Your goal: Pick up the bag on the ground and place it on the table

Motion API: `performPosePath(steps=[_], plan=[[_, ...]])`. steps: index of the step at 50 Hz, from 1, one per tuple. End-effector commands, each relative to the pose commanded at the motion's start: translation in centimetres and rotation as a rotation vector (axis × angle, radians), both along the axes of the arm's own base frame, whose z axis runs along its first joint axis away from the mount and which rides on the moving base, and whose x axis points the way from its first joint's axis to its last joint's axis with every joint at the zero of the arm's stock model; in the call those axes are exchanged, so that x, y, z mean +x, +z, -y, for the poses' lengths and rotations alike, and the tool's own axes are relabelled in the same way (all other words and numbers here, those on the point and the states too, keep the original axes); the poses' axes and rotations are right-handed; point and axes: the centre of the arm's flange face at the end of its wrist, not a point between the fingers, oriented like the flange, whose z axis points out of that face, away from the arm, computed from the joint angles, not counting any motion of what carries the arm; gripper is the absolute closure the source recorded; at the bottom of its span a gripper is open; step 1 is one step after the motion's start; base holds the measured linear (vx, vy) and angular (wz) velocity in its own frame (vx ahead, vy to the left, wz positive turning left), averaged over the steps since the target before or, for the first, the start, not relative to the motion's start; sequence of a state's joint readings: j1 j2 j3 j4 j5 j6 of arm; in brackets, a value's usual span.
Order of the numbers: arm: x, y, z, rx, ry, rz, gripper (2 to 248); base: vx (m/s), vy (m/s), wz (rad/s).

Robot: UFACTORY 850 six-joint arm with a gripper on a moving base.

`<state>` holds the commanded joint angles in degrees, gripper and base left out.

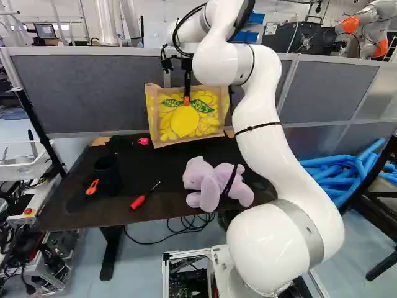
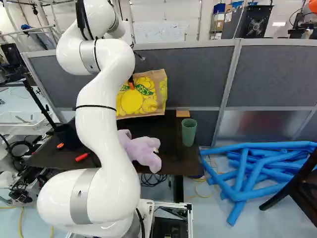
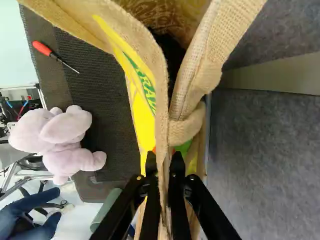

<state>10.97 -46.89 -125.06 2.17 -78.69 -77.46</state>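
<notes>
In the left base view the gripper (image 1: 187,98) points down at the top edge of the yellow and tan bag (image 1: 186,124), which hangs upright over the back of the dark table (image 1: 149,195). The right base view shows the bag (image 2: 143,99) in front of the grey partition, its lower edge near the tabletop; whether it touches cannot be told. In the wrist view the gripper (image 3: 167,175) is shut on the bag's rim and handle cloth, and the bag (image 3: 142,105) spreads open ahead of the fingers.
A purple plush toy (image 1: 214,181), a red screwdriver (image 1: 144,196) and a dark cup (image 1: 107,174) are on the table, with a green cup (image 2: 188,131) at its right end. Blue tubes (image 2: 247,168) lie on the floor to the right. Another robot (image 1: 369,28) stands behind the partition.
</notes>
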Motion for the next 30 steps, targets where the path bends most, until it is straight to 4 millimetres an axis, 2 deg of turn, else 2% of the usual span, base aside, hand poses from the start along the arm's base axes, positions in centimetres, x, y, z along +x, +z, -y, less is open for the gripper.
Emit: performPosePath(steps=[30], plan=[[-1.3,-5.1,-1.0,-0.024,0.017,-0.117,228,0.0,0.0,0.0]])
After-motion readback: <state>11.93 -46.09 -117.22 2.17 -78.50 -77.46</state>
